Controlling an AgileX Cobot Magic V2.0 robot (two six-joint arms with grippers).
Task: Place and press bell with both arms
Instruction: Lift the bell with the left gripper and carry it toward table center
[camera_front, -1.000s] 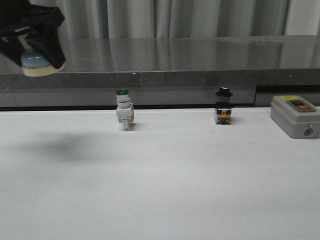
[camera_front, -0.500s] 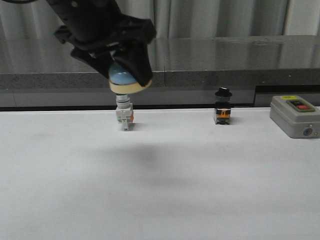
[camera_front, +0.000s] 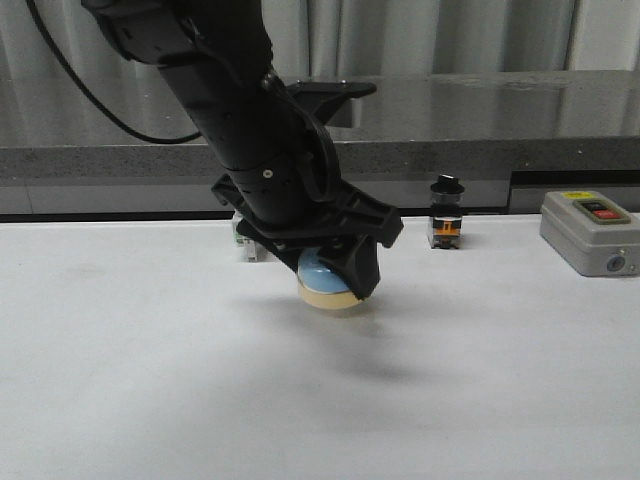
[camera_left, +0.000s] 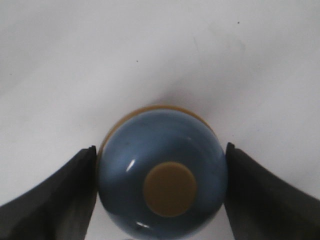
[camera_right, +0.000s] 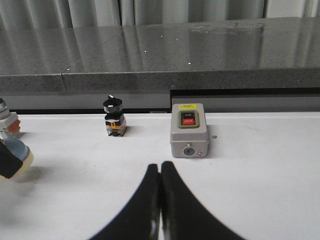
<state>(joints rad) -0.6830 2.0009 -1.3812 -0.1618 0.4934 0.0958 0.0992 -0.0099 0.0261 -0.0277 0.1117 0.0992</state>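
Left arm swings in from the far left edge to table centre over the last few seconds and drops low. The black left gripper (camera_front: 335, 270) carries the small light-blue dome bell with cream base and cream button (camera_front: 328, 282), which was high up by the grey counter before and now sits just above the white table (camera_front: 150, 400), in front of the white push-button with green cap (camera_front: 244, 245), mostly hidden behind the arm. Base looks slightly tilted; contact with the table cannot be told from the front view, a shadow lies right under it.

Meaning for the task: transport looks nearly done, the placing step is at hand, release not yet made.

Left wrist view: bell (camera_left: 162, 172) sits squarely between the two black fingers (camera_left: 55, 195), one finger against each side of the dome, cream button facing the camera. So the left claw is clamped on the bell.

Right gripper (camera_right: 159, 172) is low over the table with its fingertips pressed together, holding nothing, near the grey switch box with red and green buttons (camera_right: 189, 130). The black knob selector switch (camera_right: 114, 117) stands left of that box. Bell is well apart from the right claw; pressing probably falls to it once the bell is set down.
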